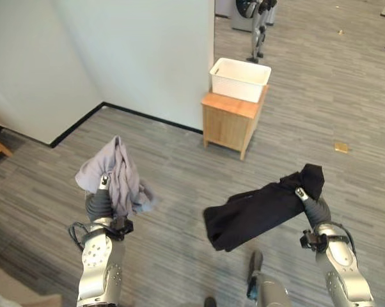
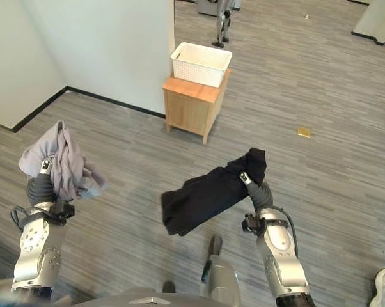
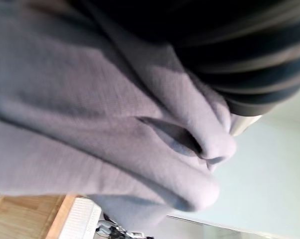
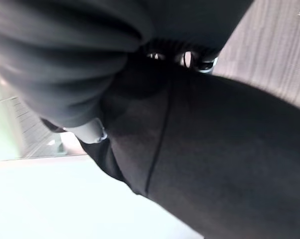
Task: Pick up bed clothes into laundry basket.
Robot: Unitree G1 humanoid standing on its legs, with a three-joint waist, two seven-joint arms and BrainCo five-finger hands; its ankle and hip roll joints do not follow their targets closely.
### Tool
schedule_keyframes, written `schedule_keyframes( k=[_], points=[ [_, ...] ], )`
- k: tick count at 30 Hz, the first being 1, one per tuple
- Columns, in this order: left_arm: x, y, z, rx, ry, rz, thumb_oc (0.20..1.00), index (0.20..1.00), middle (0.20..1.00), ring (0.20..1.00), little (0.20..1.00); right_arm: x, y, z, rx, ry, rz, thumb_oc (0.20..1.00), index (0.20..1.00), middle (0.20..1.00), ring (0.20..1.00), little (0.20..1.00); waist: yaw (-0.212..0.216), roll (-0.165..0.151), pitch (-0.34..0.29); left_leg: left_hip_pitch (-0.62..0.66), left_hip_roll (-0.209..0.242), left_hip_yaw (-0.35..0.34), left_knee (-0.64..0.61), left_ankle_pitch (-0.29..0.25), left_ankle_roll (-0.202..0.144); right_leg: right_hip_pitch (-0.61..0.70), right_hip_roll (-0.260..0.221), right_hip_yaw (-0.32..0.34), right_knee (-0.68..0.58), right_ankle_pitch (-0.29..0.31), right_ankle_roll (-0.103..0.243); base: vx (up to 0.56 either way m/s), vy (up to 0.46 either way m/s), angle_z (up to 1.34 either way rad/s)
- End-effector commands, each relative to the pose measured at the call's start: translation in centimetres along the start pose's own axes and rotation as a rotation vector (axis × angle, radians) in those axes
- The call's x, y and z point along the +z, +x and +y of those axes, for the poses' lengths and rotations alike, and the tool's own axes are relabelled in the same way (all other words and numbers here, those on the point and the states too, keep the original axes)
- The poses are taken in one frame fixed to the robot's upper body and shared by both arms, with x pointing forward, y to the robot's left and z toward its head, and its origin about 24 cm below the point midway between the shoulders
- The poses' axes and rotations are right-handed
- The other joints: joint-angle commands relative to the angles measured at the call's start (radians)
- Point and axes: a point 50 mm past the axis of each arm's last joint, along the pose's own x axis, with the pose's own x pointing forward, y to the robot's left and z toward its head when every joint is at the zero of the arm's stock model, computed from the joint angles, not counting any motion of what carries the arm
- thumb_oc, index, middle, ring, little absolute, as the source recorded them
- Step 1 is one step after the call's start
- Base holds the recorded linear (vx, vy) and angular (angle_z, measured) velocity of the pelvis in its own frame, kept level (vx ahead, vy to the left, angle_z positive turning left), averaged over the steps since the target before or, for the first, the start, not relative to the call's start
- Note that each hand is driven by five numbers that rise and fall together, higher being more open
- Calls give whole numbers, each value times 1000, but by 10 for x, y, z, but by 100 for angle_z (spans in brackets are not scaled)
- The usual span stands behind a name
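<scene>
Your left hand [image 1: 102,195] is raised with a grey cloth [image 1: 112,176] bunched over it, fingers closed on the cloth. Your right hand [image 1: 309,203] is closed on a black garment [image 1: 256,208] draping leftward. The white basket [image 1: 239,78] sits on a wooden cabinet [image 1: 231,121] well ahead, between both hands.

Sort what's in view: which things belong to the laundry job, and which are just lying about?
Job:
grey garment, in left hand
black garment, in right hand
white laundry basket

Lying about:
wooden cabinet under the basket
small yellowish scrap on floor
</scene>
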Motion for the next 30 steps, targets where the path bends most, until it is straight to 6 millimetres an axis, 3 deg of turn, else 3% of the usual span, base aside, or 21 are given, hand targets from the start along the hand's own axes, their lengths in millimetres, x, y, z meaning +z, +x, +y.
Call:
schedule_keyframes(
  k=[1,3,4,5,7,8,9,11,13,15,16,20,22,23,25,26,28,29,30],
  points=[
    [37,4,-17,-176,81,-180,200,200,200,200,200,32,10,-12,-40,-24,-170,200,200,200,200,200,-32,3,-21,103,112,-62,-17,12,-92,46,22,-39,-28,164,37,614,-194,29],
    [28,1,-23,-211,66,-139,200,200,200,200,200,32,7,-16,-50,-34,-170,200,200,200,200,200,-46,9,-36,109,142,-79,54,22,-111,84,32,-29,-20,179,15,617,-234,58],
    [27,-1,-26,-226,48,-134,200,200,200,200,200,33,7,-19,-56,-45,-169,200,200,200,200,200,-46,15,-37,97,152,-81,107,54,-127,103,43,-26,-16,175,3,574,-260,54],
    [23,-4,-27,-224,26,-116,200,200,200,200,200,34,6,-20,-55,-54,-170,200,200,200,200,200,-43,30,-39,82,175,-86,198,105,-150,124,69,-26,11,155,-15,579,-287,37],
    [20,-4,-33,-228,-31,-104,200,200,200,200,200,36,9,-24,-51,-91,-168,200,200,200,200,200,-34,28,-24,-31,189,-83,507,305,-198,192,93,-20,42,92,-73,457,-277,11],
    [20,-3,-34,-229,-32,-104,200,200,200,200,200,36,9,-24,-52,-91,-169,200,200,200,200,200,-37,24,-26,-39,185,-87,511,307,-198,189,87,-21,43,94,-74,463,-436,-23],
    [23,-2,-39,-256,-36,-110,200,200,200,200,200,44,11,-29,-67,-94,-197,200,200,200,200,200,-4,-13,14,-192,186,-65,802,373,-198,282,102,1,34,45,-129,483,-474,-46],
    [28,2,-46,-280,-40,-128,200,200,200,200,200,45,12,-34,-100,-110,-196,200,200,200,200,200,32,-37,41,-319,200,-18,856,315,-160,361,119,19,8,1,-145,566,-441,-52],
    [29,3,-48,-281,-47,-131,200,200,200,200,200,47,13,-35,-111,-114,-203,200,200,200,200,200,46,-46,46,-374,216,12,837,306,-154,383,122,24,-3,-9,-149,312,-153,-26],
    [29,5,-51,-300,-43,-127,200,200,200,200,200,54,14,-33,-124,-17,-256,200,200,200,200,200,76,-43,46,-448,215,37,670,280,-147,442,128,35,-22,-38,-138,457,-74,-24],
    [26,5,-50,-295,-29,-116,200,200,200,200,200,56,14,-29,-112,37,-275,200,200,200,200,200,88,-41,47,-460,191,24,621,281,-147,458,129,52,-24,-48,-135,693,27,-16],
    [18,-4,-42,-290,0,-85,200,200,200,200,200,61,19,-22,-77,16,-295,200,200,200,200,200,139,-25,14,-459,85,-78,178,307,-145,554,159,120,-34,-109,-121,644,41,-47],
    [18,-5,-41,-295,16,-82,200,200,200,200,200,60,19,-21,-71,29,-294,200,200,200,200,200,144,-25,8,-462,78,-69,134,332,-150,572,168,132,-36,-119,-122,460,-19,-56],
    [18,-5,-40,-297,29,-80,200,200,200,200,200,59,19,-18,-63,164,-301,200,200,200,200,200,147,-28,-5,-456,65,-16,114,338,-136,594,186,145,-36,-129,-122,378,-5,-46],
    [18,-9,-38,-292,32,-74,200,200,200,200,200,55,19,-11,-47,339,-314,200,200,200,200,200,156,-37,-28,-427,54,-1,93,333,-110,607,186,153,-34,-149,-116,509,68,-45],
    [21,-8,-39,-293,31,-83,200,200,200,200,200,56,22,-5,-39,424,-340,200,200,200,200,200,171,-58,-53,-376,31,10,51,299,-85,593,149,146,41,-130,-79,393,93,-73],
    [22,-8,-39,-293,31,-84,200,200,200,200,200,56,22,-5,-39,425,-340,200,200,200,200,200,174,-57,-55,-379,34,12,49,303,-85,588,151,149,42,-128,-79,222,78,-70],
    [27,-6,-37,-285,42,-106,200,200,200,200,200,62,27,0,-16,363,-351,200,200,200,200,200,184,-56,-59,-325,29,45,24,269,-39,495,91,134,289,-30,-8,324,168,-37],
    [32,-2,-39,-297,51,-131,200,200,200,200,200,68,30,5,7,311,-363,200,200,200,200,200,154,-22,-41,-248,54,37,-8,251,-22,373,64,125,500,48,37,316,170,-51]
  ],
)
